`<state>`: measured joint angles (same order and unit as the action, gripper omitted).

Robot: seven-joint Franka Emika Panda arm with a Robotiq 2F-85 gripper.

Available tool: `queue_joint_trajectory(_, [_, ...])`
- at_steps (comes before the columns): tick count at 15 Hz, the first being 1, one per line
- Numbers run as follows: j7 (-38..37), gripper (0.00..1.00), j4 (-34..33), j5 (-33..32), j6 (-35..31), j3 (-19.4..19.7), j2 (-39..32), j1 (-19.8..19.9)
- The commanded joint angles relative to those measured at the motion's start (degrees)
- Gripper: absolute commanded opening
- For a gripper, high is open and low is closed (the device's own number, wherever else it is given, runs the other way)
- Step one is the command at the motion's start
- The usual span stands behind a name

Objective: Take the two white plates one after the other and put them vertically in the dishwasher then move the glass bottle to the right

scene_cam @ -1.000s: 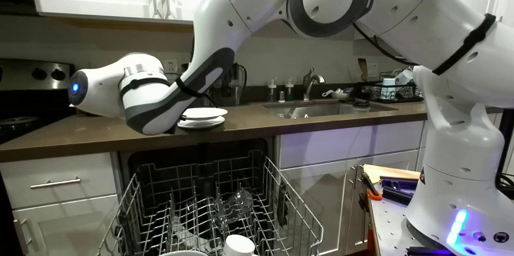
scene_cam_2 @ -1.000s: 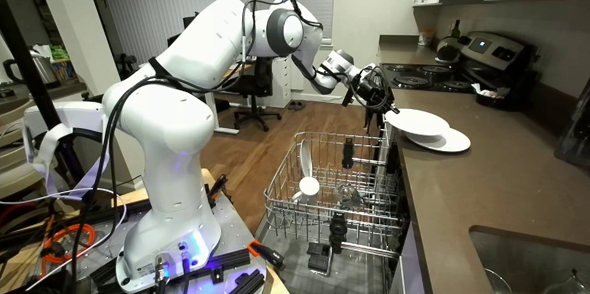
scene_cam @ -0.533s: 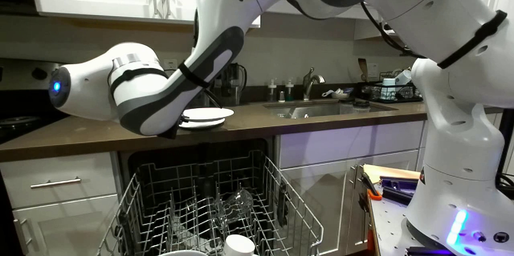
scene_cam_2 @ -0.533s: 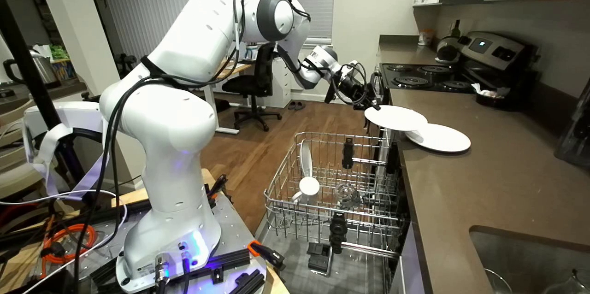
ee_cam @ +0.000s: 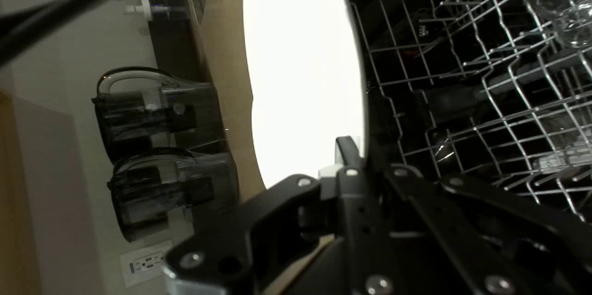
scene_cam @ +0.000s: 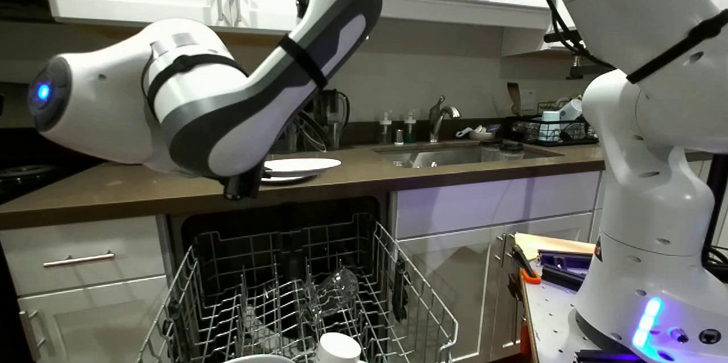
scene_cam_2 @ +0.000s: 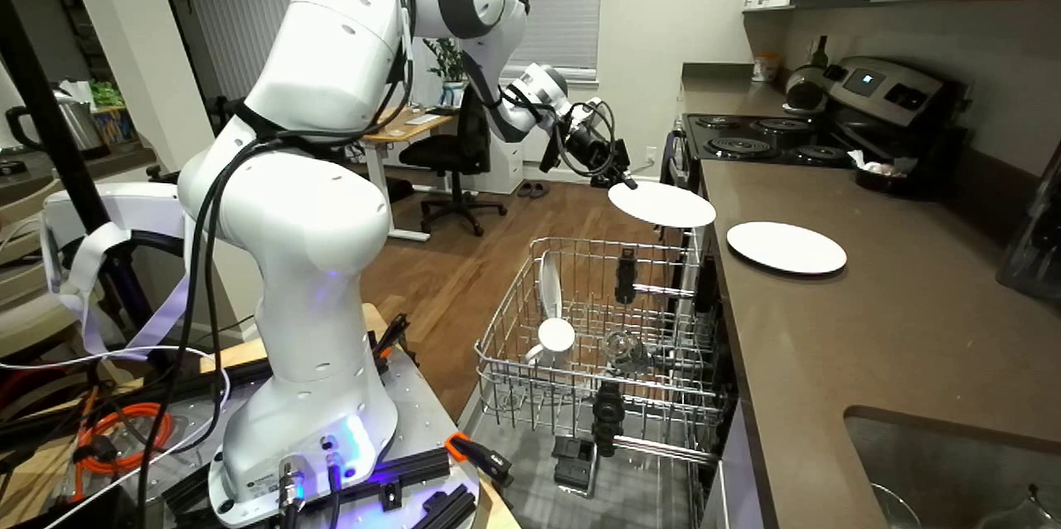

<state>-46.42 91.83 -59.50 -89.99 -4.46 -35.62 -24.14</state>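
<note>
In an exterior view, the black two-fingered gripper [scene_cam_2: 628, 182] was grasping the rim of a plain white round shallow plate [scene_cam_2: 663, 206], which sat nearly level and, along that line of sight, mostly past the edge of the brown countertop [scene_cam_2: 862, 322]. A matching white round plate [scene_cam_2: 787, 248] lay flat on that countertop, near the edge. The light grey wire dishwasher rack [scene_cam_2: 580, 242] stood pulled out, with a white dish [scene_cam_2: 549, 284] on edge and a white handled mug [scene_cam_2: 556, 335] inside it. The step in hand seemed to be the transfer of the held plate; doing it well called for bringing it fully clear of the counter before tipping it upright.

In an exterior view, the white robot arm [scene_cam: 244, 118] hid most of the gripper, while the held plate [scene_cam: 301, 165] showed above the one on the countertop. A clear glass vessel [scene_cam: 340, 286] lay in the rack, so the plate was best aimed away from it, squared to the rows, then lowered straight without a twist.

In the wrist view, a black finger [ee_cam: 348, 149] overlapped only the plate's rim, and glare blended the white surfaces. So small a bite would probably let the plate swing; a slow wrist turn seemed wise, with release left until the rack took the weight.
</note>
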Motion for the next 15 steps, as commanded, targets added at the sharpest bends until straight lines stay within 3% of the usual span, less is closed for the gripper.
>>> queue_joint_trajectory(1, [0.2,0.04,7.9,2.9,-0.3,-3.5,8.1,1.4])
queue_joint_trajectory(7, [4.5,0.04,14.3,12.1,-9.8,-6.8,16.0,5.1])
queue_joint_trajectory(15, [18.7,0.04,18.7,24.7,-30.6,-5.0,19.2,11.6])
